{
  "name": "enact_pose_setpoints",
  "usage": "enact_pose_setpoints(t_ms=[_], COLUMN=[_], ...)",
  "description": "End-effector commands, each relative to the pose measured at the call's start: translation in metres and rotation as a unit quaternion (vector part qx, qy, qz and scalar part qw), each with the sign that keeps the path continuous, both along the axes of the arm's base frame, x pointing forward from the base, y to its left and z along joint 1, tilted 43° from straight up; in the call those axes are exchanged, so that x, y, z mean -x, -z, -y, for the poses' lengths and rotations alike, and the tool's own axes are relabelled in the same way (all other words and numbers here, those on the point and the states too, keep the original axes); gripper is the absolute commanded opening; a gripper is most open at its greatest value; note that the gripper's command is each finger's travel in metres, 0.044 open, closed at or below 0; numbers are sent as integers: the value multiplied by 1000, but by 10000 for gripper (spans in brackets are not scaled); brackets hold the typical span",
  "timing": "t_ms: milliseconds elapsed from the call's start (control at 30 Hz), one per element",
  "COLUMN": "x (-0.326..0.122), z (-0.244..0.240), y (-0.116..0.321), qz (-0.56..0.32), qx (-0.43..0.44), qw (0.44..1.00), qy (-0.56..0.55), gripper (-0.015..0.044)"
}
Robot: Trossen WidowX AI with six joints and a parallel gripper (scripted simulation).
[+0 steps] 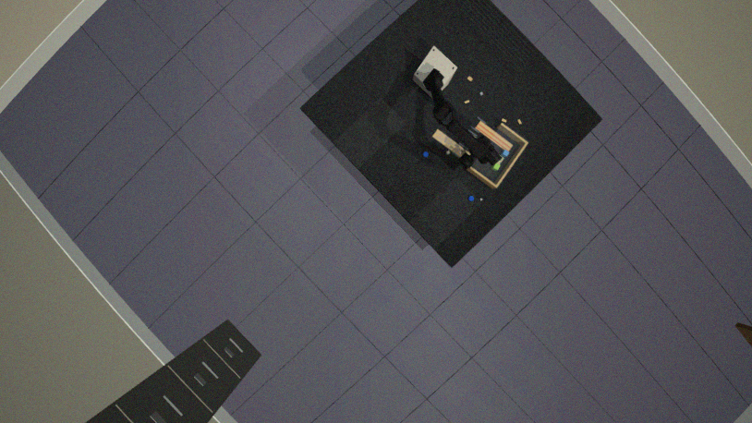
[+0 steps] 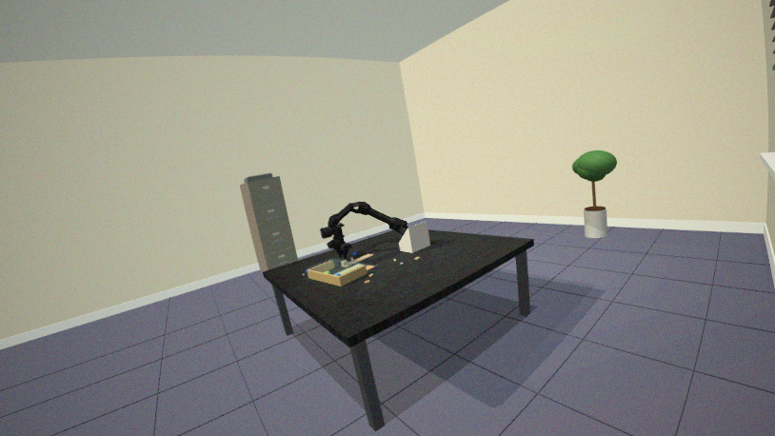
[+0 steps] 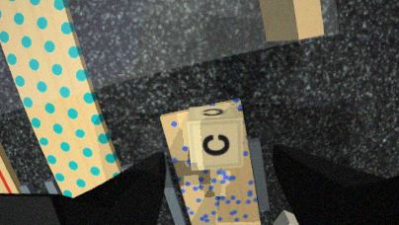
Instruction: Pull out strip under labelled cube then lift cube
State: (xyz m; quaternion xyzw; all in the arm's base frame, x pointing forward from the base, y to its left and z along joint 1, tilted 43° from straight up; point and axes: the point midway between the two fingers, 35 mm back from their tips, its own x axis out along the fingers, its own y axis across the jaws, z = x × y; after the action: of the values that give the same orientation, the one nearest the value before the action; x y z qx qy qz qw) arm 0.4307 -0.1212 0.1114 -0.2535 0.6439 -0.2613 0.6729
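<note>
From here, the C cube [image 2: 345, 263] [image 3: 215, 144] lines up between my gripper's [image 1: 466, 159] [image 2: 345, 257] [image 3: 219, 150] parted fingers, the strip [image 1: 444, 138] [image 3: 232, 202] running back from beneath it.

Speckled with blue dots over pale tan along the strip under the cube [image 1: 444, 139] [image 2: 364, 257] [image 3: 237, 207]; lettered in black with a C on the cream cube [image 2: 346, 263] [image 3: 214, 143]. Spotted evenly in teal on the tan neighbouring strip [image 3: 54, 101], lined with red on the striped strip [image 1: 494, 135] [image 3: 5, 185]. Coloured honey-tan around the tray [image 1: 513, 163] [image 2: 325, 279] near the lower-right edge of the black worktop [image 1: 551, 104] [image 2: 433, 287] from above; bright green on the small piece inside [image 1: 496, 166] [image 2: 327, 272], light blue on another piece [image 1: 505, 152] [image 2: 337, 274].
</note>
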Motion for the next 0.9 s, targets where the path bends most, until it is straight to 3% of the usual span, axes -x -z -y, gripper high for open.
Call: enact_pose_setpoints(t_ms=[0, 867], x=[0, 0], z=[5, 29], y=[6, 31], qz=[-3, -3], qx=[1, 2], qw=[1000, 1000], qy=[-1, -1], gripper=[250, 250])
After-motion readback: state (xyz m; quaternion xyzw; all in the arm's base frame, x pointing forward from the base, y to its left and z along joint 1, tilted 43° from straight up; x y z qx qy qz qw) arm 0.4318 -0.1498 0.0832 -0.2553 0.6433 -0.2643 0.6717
